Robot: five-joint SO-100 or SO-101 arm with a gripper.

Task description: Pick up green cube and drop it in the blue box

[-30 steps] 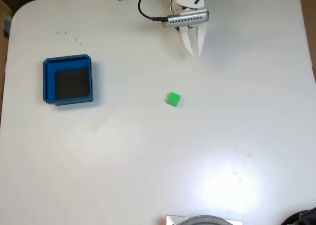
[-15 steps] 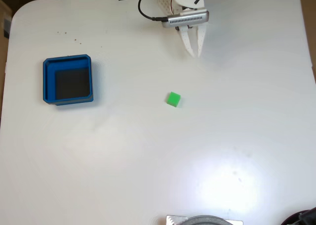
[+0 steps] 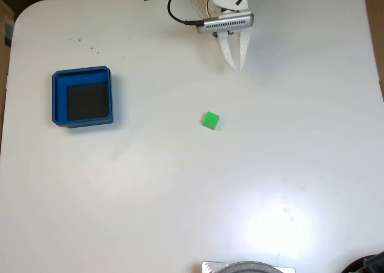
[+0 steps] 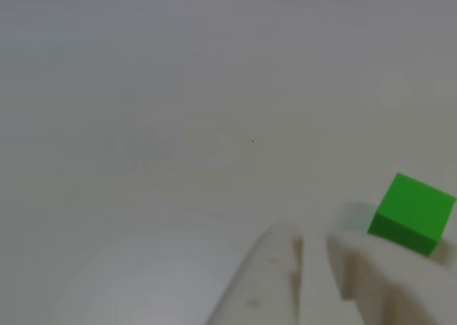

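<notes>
Green against a white table (image 3: 180,195), the green cube (image 3: 210,120) is sitting well right of the blue box (image 3: 82,97), untouched. The gripper (image 3: 236,64) is hanging beyond the cube on the table's far side, fingers nearly together and empty (the approach is only beginning). Next, it needs spreading and lowering around the cube. Count: one cube, one box.

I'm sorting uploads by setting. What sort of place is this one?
Most likely a hobby or lab tabletop set up for robot practice: a plain white table, a small arm whose gripper hangs over it with a cable trailing, and two props, a green cube and a blue box.
</notes>
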